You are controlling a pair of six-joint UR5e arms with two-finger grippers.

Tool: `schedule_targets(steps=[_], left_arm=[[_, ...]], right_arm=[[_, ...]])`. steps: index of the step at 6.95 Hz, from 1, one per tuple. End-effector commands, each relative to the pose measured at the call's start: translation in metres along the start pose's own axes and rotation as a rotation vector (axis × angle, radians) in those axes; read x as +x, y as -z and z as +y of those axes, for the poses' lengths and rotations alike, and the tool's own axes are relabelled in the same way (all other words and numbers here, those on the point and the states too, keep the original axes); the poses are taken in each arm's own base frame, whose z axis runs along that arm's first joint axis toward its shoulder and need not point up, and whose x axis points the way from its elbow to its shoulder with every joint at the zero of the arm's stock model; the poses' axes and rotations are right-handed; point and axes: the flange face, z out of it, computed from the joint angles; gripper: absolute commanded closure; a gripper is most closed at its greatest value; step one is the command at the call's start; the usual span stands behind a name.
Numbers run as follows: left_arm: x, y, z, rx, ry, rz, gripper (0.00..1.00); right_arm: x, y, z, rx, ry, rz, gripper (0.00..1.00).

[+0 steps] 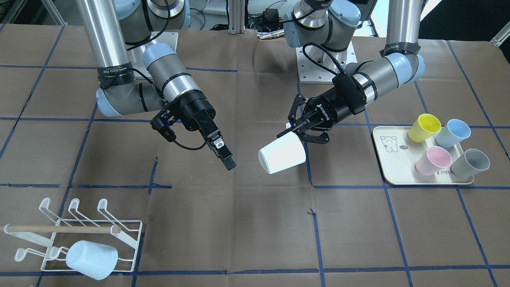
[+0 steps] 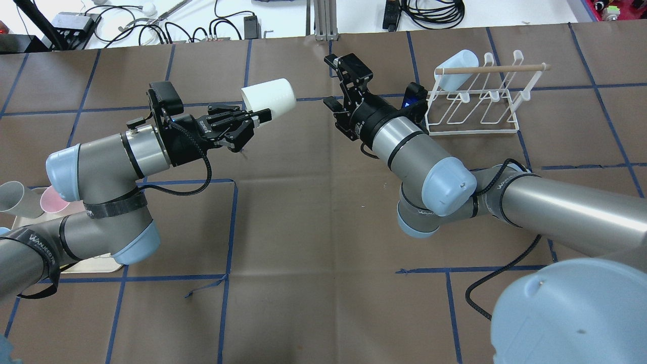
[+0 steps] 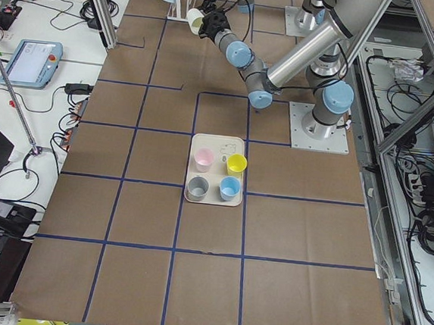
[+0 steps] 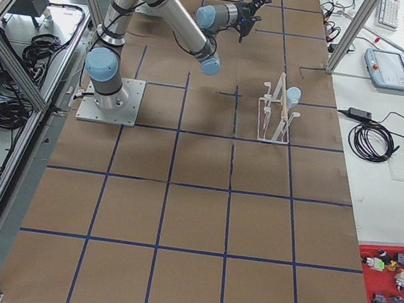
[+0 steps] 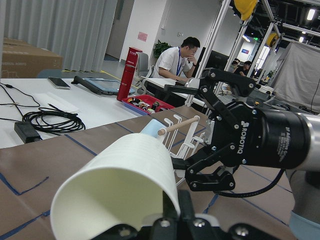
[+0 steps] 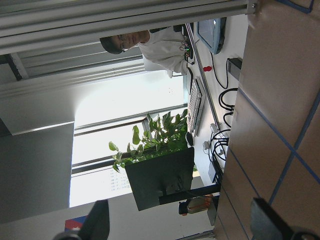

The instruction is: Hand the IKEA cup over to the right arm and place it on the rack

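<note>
The left gripper point(image 1: 295, 128) is clamping the rim of the white plastic tapered cup point(image 1: 282, 154), holding it aloft mid-frame. The right gripper point(image 2: 349, 70) is facing it, fingers spread wide, near but apart. I reckon the handover and the hanging on the white wire rack point(image 1: 59, 229), lower left, are both waiting.

I count six cups: one white cup point(image 1: 282, 155) in my left jaws, one pale blue cup point(image 1: 92, 259) on the single rack point(image 1: 59, 229), and four on the single tray point(image 1: 392, 167): yellow cup point(image 1: 424, 127), sky-blue cup point(image 1: 452, 133), pink cup point(image 1: 433, 160), grey cup point(image 1: 470, 163).
</note>
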Motion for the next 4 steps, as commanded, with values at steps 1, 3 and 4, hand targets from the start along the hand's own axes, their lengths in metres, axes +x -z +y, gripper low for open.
schedule_targets(steps=[1,3,4], left_arm=[[-0.002,-0.003,-0.007,-0.009,0.026,-0.038,1.00],[0.007,-0.011,-0.007,-0.010,0.038,-0.057,1.00],[0.008,-0.012,-0.007,-0.011,0.039,-0.055,1.00]], right_arm=[[0.004,-0.004,0.010,0.035,0.004,-0.002,0.01],[0.001,-0.009,0.021,0.019,0.010,-0.011,0.01],[0.004,-0.019,0.023,0.011,0.011,-0.011,0.01]])
